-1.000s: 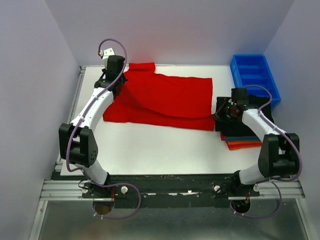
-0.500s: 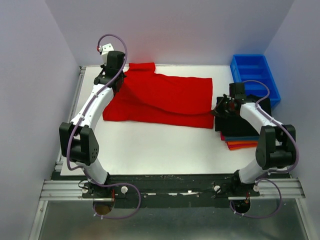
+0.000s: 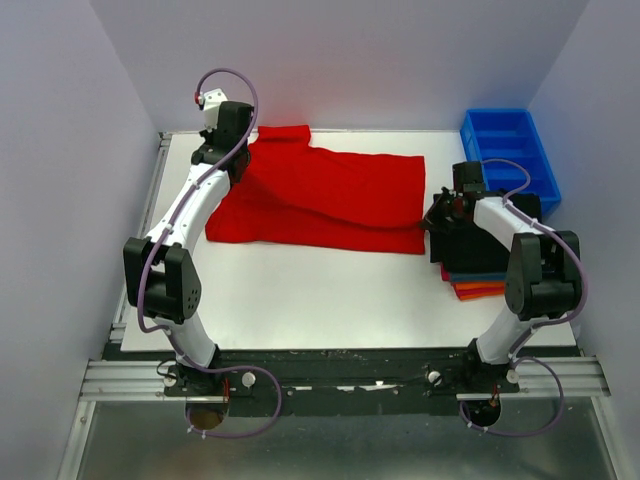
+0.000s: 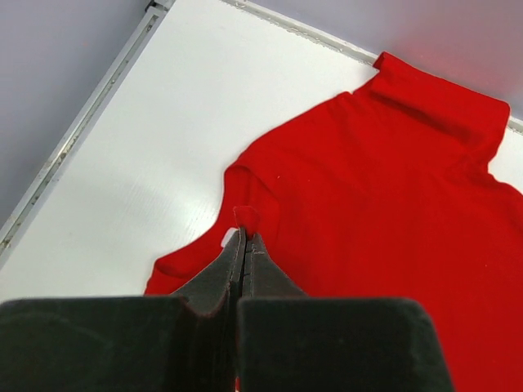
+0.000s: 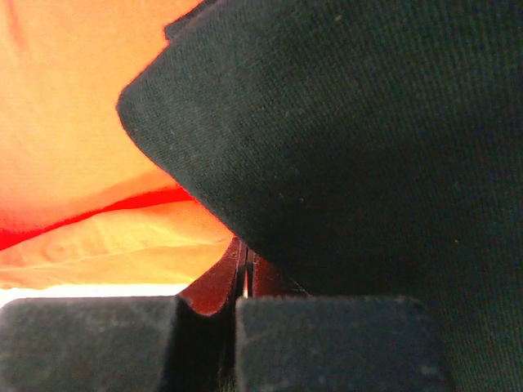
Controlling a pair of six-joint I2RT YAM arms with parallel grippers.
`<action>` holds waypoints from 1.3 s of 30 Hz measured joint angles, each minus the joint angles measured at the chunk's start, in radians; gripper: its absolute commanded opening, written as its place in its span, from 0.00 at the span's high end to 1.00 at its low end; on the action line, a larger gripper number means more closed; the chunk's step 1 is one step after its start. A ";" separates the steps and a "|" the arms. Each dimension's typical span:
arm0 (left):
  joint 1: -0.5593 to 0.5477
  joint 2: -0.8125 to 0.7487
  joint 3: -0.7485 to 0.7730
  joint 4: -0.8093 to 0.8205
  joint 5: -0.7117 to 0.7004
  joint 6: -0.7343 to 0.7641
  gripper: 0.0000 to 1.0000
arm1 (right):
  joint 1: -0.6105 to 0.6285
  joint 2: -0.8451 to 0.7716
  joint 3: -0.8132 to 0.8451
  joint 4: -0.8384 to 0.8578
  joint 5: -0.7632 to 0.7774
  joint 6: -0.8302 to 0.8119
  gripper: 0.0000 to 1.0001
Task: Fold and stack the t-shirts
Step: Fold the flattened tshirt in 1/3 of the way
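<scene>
Plainly, the red t-shirt (image 3: 340, 190) lies spread, creased diagonally.

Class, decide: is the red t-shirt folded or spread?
Partly folded: the red t-shirt lies wide on the table, one layer lapped over another.

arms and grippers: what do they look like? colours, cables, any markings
The left arm and right arm have white links and black joint housings. A lilac cable loops along each. The left gripper and right gripper have matte black fingers tapering to thin tips. A small white block sits on the left wrist. No legible markings.
</scene>
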State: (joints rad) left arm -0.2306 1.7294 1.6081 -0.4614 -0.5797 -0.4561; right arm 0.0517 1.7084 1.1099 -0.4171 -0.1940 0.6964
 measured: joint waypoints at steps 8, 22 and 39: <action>0.002 0.000 0.001 -0.014 -0.036 0.004 1.00 | 0.000 0.023 0.023 0.001 -0.006 -0.008 0.99; 0.013 0.011 0.021 -0.019 -0.036 0.004 1.00 | 0.000 0.061 0.067 0.002 -0.010 -0.017 0.99; 0.013 0.194 0.160 -0.016 -0.010 0.018 1.00 | 0.002 0.092 0.101 0.007 -0.010 -0.033 0.42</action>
State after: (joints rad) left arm -0.2180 1.9232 1.7683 -0.4778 -0.5896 -0.4377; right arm 0.0532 1.8008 1.2106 -0.4099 -0.2039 0.6632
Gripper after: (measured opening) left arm 0.009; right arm 0.557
